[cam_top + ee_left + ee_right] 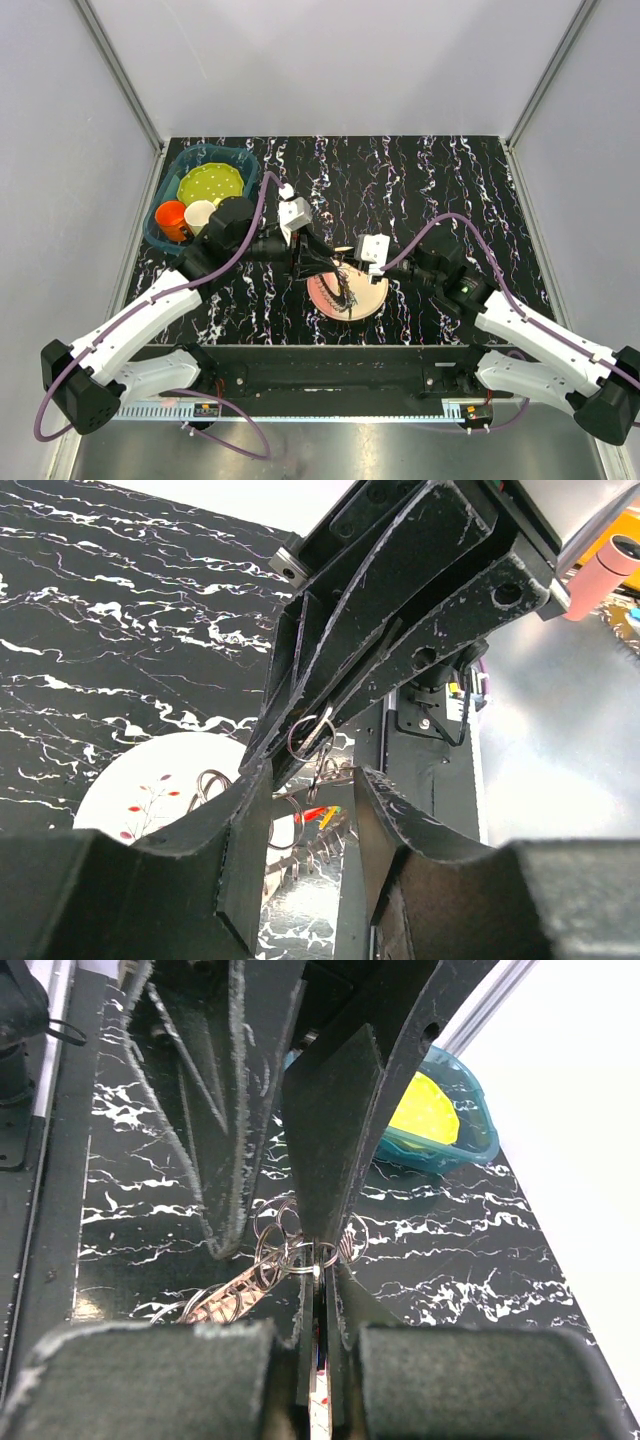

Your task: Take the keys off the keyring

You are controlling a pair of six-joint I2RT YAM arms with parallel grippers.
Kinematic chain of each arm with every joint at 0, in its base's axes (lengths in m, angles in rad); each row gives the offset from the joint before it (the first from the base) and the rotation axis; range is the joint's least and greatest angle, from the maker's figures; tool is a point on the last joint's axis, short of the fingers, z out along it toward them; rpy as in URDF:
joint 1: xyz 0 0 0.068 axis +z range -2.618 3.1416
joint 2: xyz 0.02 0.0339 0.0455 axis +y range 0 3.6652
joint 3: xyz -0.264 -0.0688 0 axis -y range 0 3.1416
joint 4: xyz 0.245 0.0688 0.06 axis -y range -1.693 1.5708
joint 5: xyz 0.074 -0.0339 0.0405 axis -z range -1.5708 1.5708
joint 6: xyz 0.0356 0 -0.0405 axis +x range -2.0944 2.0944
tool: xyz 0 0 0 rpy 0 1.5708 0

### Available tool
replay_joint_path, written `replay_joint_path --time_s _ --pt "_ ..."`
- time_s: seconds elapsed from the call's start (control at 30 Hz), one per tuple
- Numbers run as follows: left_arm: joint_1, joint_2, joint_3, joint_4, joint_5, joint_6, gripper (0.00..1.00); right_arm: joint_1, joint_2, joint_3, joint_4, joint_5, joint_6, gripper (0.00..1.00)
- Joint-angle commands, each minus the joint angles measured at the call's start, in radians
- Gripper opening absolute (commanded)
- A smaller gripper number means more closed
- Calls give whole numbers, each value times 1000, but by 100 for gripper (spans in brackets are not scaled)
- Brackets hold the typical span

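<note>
The keyring (343, 287) hangs over the pink plate (375, 297) at the table's near middle, its spiky rim and small split rings dangling. My right gripper (347, 268) is shut on one small ring at the keyring's top; the right wrist view shows the pinch (322, 1270) and the rim (235, 1300) hanging to the left. My left gripper (312, 264) is open, and its fingers straddle the hanging rings without gripping them (310, 775). Red and yellow key heads (318, 815) show below, in the left wrist view. The silvery key blades are hard to tell from the rings.
A teal bin (245, 158) at the back left holds a yellow-green plate (210, 183), an orange cup (171, 218) and a cream cup (200, 213). The bin also shows in the right wrist view (450, 1145). The two grippers nearly touch over the plate.
</note>
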Motion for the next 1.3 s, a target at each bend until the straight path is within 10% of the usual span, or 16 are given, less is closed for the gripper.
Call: replay_joint_path --time_s 0.0,0.37,1.27 --pt "-17 0 28 60 169 -16 38 5 -12 17 139 -31 20 0" --pt "-17 -22 23 -44 165 30 26 5 -22 12 131 -8 10 0" --pt "-19 -39 44 -152 56 85 38 5 -9 10 137 -6 11 0"
